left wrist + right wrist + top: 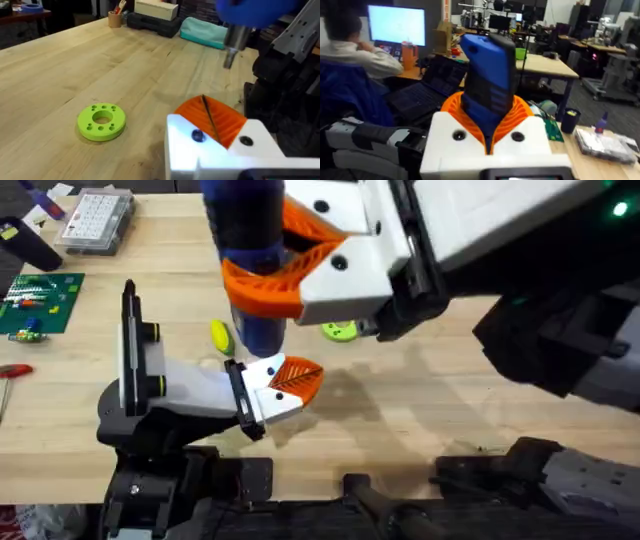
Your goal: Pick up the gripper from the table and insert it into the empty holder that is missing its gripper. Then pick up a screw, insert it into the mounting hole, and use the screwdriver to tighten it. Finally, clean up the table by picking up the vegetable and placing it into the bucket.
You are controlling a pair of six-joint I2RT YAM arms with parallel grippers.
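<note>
Fingers of your right gripper (490, 132) clamp the blue screwdriver (489, 82) upright above the table; your left gripper (290, 383) looks closed beside the yellow vegetable (220, 334) and green disc (102, 121).

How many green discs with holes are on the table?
1. The green disc lies flat on the bare wood near the table's middle, just beyond the left pincer and right of the yellow vegetable. The raised right arm could hide others.
</note>
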